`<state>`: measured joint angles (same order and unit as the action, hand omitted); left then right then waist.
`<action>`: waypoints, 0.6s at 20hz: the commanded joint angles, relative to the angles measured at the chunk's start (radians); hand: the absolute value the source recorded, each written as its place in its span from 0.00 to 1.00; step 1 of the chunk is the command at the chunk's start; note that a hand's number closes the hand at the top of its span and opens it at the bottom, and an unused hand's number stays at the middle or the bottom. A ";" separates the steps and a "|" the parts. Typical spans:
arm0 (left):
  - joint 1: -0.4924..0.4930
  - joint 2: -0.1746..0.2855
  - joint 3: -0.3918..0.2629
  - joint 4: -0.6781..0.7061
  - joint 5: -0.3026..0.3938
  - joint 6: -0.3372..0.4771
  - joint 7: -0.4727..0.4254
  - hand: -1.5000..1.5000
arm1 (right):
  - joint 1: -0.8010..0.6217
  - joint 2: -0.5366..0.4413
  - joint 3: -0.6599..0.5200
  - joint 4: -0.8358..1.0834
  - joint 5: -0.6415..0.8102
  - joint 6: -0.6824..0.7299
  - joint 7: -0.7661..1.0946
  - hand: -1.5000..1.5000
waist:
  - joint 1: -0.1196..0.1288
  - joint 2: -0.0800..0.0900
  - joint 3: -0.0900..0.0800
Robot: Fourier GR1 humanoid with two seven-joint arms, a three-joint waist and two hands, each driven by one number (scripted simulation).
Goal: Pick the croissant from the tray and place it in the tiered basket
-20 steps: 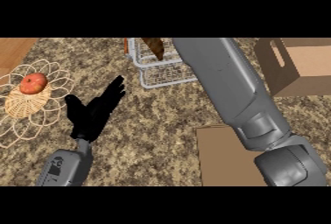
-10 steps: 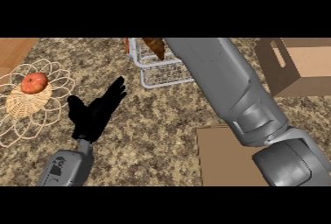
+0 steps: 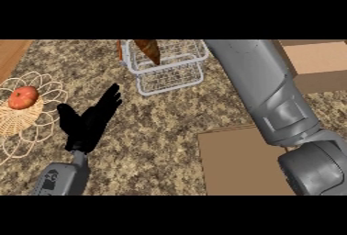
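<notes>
The croissant [image 3: 149, 49], brown and pointed, shows at the top edge of the head view, over the back of the white wire tiered basket [image 3: 169, 75]. My right forearm [image 3: 261, 87] runs up past the basket's right side and leaves the view at the top, so the right hand is hidden. The brown tray [image 3: 237, 160] lies at the lower right, partly under that arm. My left hand [image 3: 88, 121] rests open on the left, fingers up, apart from the basket.
A wicker basket [image 3: 13, 124] with a red apple [image 3: 24, 97] stands at the far left. A cardboard box [image 3: 315, 64] sits at the upper right, behind the right arm. Speckled countertop [image 3: 156, 137] lies between the left hand and the tray.
The upper part of my right forearm has shifted a little to the right. The croissant sits at the same place over the basket. The left hand has not moved.
</notes>
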<state>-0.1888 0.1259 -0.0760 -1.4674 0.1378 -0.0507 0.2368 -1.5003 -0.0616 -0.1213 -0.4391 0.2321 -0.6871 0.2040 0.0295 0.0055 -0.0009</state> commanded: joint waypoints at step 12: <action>0.094 0.020 0.061 -0.038 0.017 0.016 -0.021 0.50 | 0.413 -0.407 0.020 -0.477 -0.155 0.668 0.082 0.00 | -0.107 -0.033 0.002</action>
<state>-0.1159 0.1389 -0.0387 -1.5032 0.1408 -0.0319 0.2324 -1.1780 -0.3404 -0.0867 -0.7962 0.1348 -0.1998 0.2659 -0.0578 -0.0222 0.0012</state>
